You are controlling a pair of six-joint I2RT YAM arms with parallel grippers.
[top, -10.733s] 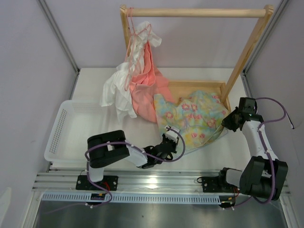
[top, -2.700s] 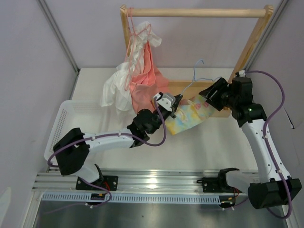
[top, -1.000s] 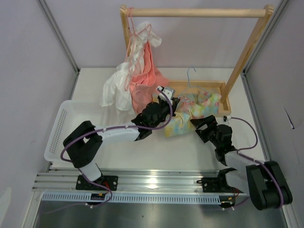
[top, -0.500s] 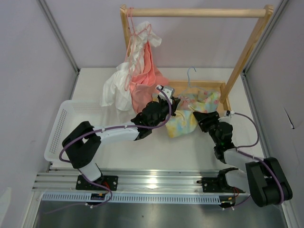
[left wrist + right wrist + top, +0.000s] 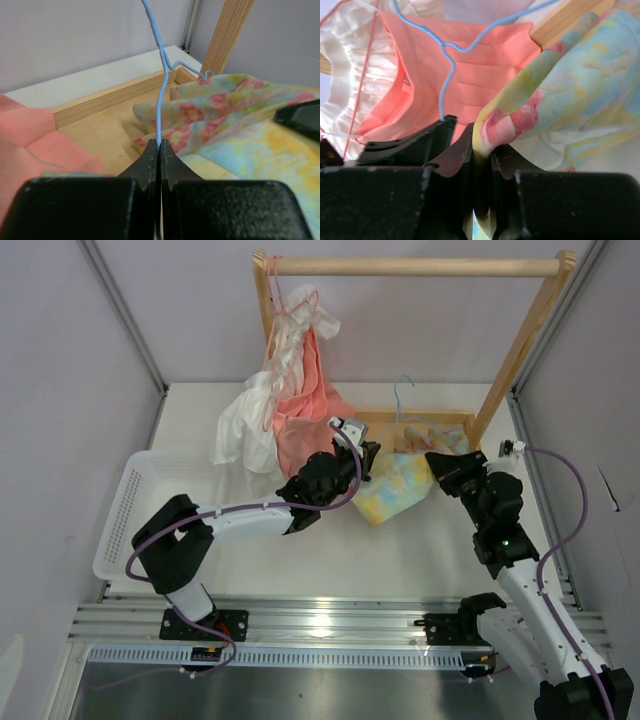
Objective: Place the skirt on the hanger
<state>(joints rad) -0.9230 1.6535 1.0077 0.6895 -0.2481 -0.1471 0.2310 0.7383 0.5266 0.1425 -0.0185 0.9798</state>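
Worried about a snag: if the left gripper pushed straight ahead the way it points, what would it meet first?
Probably the skirt bunched just ahead of the left gripper; depth is unclear.

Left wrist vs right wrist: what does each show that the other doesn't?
Left wrist only: the left claw shut on the blue hanger wire, with the pinch itself in view. Right wrist only: the right claw pinching a fold of the skirt, plus the white garment and the pink hanger. Both: the hanger, the skirt and the salmon garment.
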